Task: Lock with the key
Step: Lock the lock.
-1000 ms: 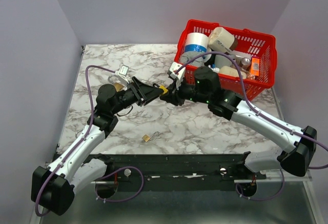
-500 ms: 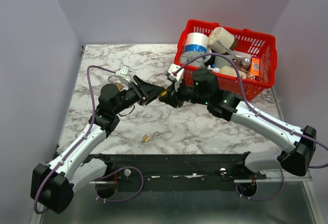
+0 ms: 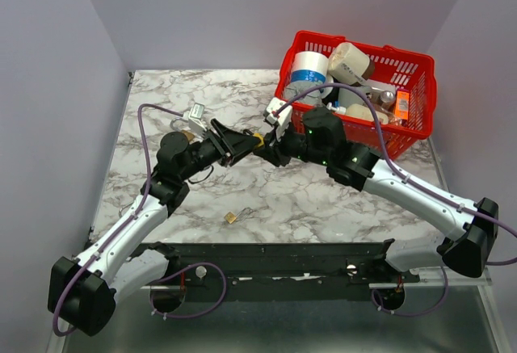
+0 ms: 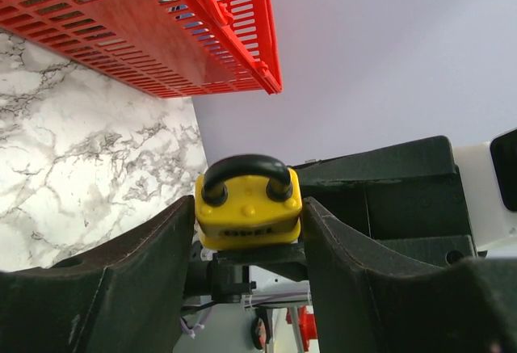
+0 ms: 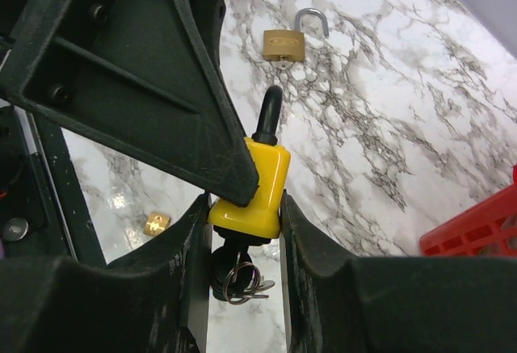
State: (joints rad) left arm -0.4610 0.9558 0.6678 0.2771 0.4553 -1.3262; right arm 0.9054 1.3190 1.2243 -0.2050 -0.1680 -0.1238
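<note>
Widened a touch compared with a second ago: left end effector (image 3: pixel 240 142), otherwise parked at much the same meeting point with its partner, above the middle of the worktop.

Held up in the air between the two, clear of the surface: yellow padlock (image 4: pixel 248 206) with a black shackle, both shackle legs seemingly seated in the body. Pinched across its broad sides, at the keyhole end, by the right end effector (image 5: pixel 245 212). Hanging just below that end: dark-headed key (image 5: pixel 226 264) on a small metal key ring (image 5: pixel 242 280), apparently in the keyhole, though hard to confirm. Flanked on its thin sides by the left end effector's fingers, right against the yellow body or just off it; cannot tell whether squeezing or merely bracketing.

Step in hand, by judgement: steadying the lock body with one arm while freeing the other to work the key. Needed next: a firm hold on the body, a clean pinch on the key head, then a turn about the key's own axis without dragging the lock sideways.

Further out:
- marble-patterned worktop (image 3: pixel 323 199)
- brass padlock (image 5: pixel 284 42) with an open steel shackle, lying on it well apart
- small brass piece (image 3: pixel 231 217) toward the near edge
- red plastic basket (image 3: pixel 420 131) at the far right, filled with assorted items
</note>
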